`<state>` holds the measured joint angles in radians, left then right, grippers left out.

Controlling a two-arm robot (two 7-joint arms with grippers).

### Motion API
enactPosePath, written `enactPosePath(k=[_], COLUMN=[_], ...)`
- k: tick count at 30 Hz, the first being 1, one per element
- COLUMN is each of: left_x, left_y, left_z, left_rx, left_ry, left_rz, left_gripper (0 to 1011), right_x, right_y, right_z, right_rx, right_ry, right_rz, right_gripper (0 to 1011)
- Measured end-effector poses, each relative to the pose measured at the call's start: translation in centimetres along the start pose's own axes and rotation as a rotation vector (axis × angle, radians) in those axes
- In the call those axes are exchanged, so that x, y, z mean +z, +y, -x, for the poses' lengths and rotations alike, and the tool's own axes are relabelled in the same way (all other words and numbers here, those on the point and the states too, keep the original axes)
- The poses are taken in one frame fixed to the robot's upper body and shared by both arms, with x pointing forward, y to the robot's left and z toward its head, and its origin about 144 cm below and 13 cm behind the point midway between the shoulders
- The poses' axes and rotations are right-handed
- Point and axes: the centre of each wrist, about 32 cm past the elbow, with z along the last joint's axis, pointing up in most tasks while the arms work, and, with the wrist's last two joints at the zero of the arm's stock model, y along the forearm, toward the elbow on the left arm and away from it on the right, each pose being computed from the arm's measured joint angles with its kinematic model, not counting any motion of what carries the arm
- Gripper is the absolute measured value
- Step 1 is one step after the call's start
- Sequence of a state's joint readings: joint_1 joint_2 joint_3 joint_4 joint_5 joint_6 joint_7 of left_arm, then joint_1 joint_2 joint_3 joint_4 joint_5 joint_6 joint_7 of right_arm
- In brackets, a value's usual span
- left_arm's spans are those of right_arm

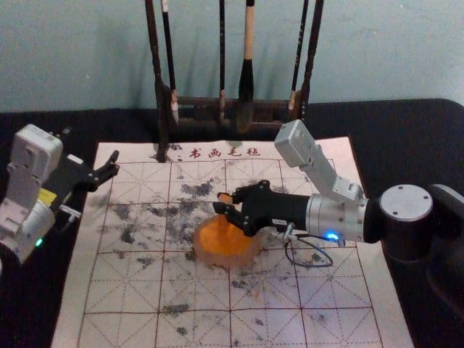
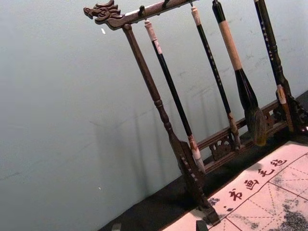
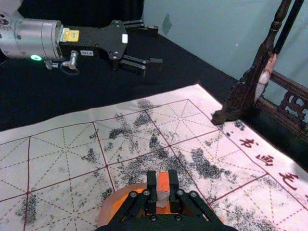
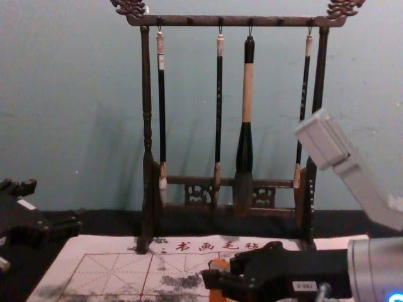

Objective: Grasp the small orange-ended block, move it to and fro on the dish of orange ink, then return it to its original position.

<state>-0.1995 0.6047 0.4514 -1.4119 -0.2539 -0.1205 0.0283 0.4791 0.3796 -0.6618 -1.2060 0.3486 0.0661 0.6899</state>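
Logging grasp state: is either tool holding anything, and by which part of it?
Right tool holds the small block by its sides near the top, orange showing above and below the grip. Left tool: empty.

Pale blue-grey wall (image 1: 72, 51), faintly scuffed, behind black-covered table (image 1: 406, 130)

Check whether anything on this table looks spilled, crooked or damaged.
Dark, ragged blotches are scattered over the pale mat; they look like ink stains. Nothing else stands out: the brushes hang from their rack, and the right gripper holds the block at the dish of orange ink.
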Motion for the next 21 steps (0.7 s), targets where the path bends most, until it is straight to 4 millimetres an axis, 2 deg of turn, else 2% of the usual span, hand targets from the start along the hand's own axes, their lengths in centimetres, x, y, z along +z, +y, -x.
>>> enactPosePath(k=[21], left_x=[0.0], left_y=[0.0], left_z=[0.0], left_rx=[0.0], left_ry=[0.0], left_rz=[0.0], left_gripper=[1001], right_x=[-0.19], right_y=[-0.18], right_z=[-0.31], right_rx=[-0.031], right_ry=[0.001], right_rz=[0.005], right_gripper=[111])
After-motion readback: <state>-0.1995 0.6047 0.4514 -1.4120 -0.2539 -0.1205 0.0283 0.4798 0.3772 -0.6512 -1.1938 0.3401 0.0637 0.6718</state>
